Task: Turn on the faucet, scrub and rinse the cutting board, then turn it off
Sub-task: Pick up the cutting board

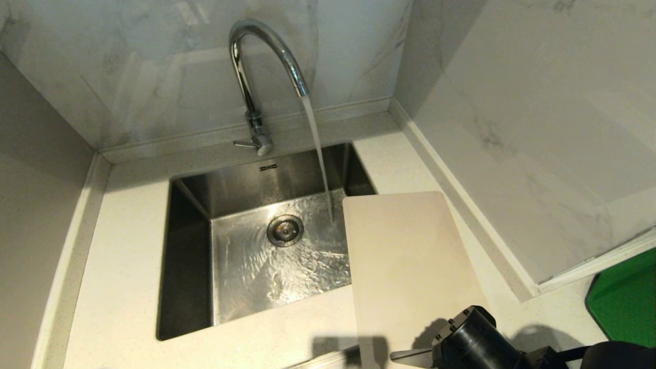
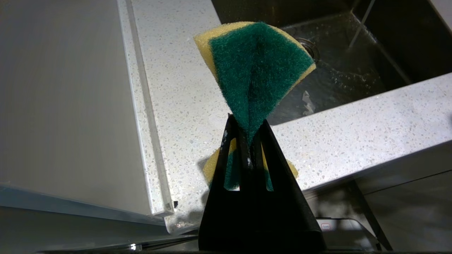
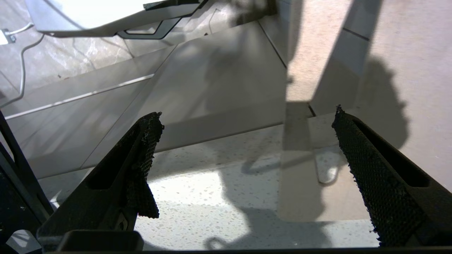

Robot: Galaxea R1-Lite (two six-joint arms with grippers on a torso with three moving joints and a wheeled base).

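Note:
The chrome faucet [image 1: 254, 66] stands behind the sink, and water streams from its spout into the basin. The cream cutting board [image 1: 410, 266] lies flat on the counter right of the sink, one long edge over the sink's rim. Its slot-handle end [image 3: 326, 165] shows in the right wrist view. My right gripper [image 3: 247, 121] hovers open just short of that end with nothing between its fingers; its arm [image 1: 474, 341] shows at the head view's bottom edge. My left gripper [image 2: 247, 123] is shut on a folded green-and-yellow sponge [image 2: 257, 67] above the counter's front left corner.
The steel sink [image 1: 189, 256] has a wet floor and a round drain [image 1: 285, 230]. A bright green flat object [image 1: 625, 302] lies at the far right. Marble walls close the counter at the back and right, and a panel on the left.

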